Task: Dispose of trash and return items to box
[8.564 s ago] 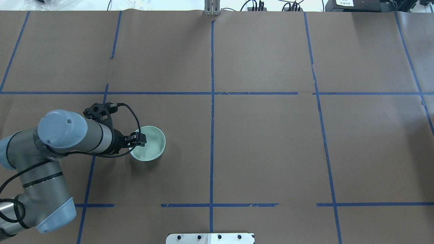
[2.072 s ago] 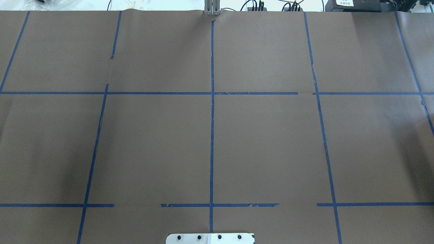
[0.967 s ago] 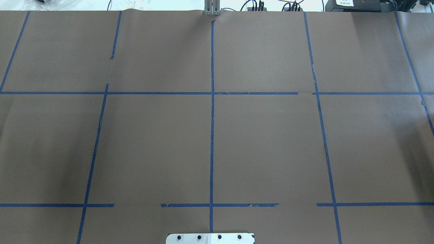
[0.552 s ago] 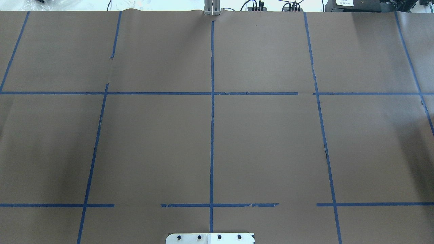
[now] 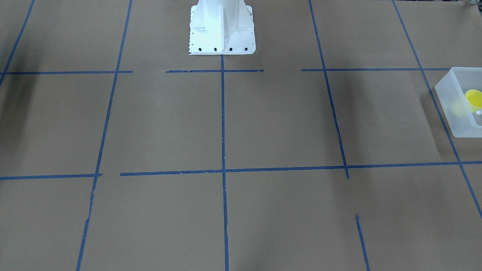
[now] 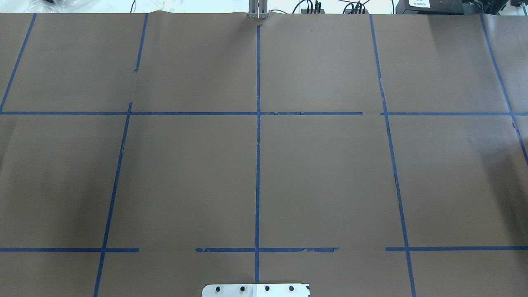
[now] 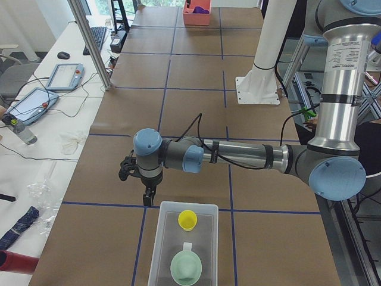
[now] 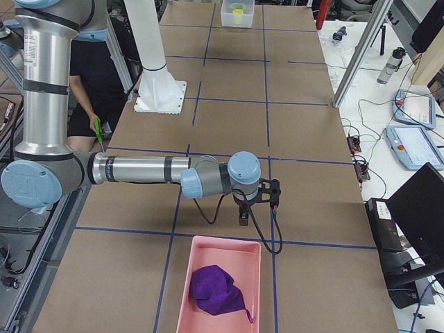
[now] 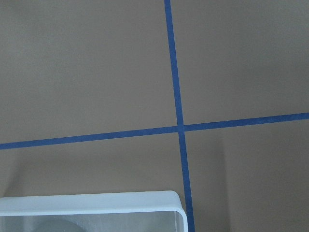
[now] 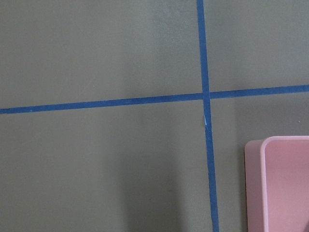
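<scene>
The frosted white box (image 7: 161, 253) stands at the table's end on my left. It holds the yellow cup (image 7: 187, 220) and a pale green bowl (image 7: 185, 268). The box (image 5: 453, 109) and cup (image 5: 473, 98) also show at the right edge of the front-facing view. My left gripper (image 7: 147, 199) points down over the table just beyond the box's far rim, and I cannot tell whether it is open or shut. The left wrist view shows a corner of the box (image 9: 120, 199). My right gripper (image 8: 244, 220) hangs just before a pink bin (image 8: 182, 277), and I cannot tell its state either.
The pink bin holds a crumpled purple cloth (image 8: 215, 291), and its corner shows in the right wrist view (image 10: 253, 159). The white robot pedestal (image 5: 221, 30) stands at the table's middle edge. A person (image 8: 94, 76) stands behind the robot. Brown paper with blue tape lines covers the table.
8.6 s ago my left gripper was at the pale green bowl's rim over the table. Arm and bowl have since left the overhead view, which has not changed in the last two seconds.
</scene>
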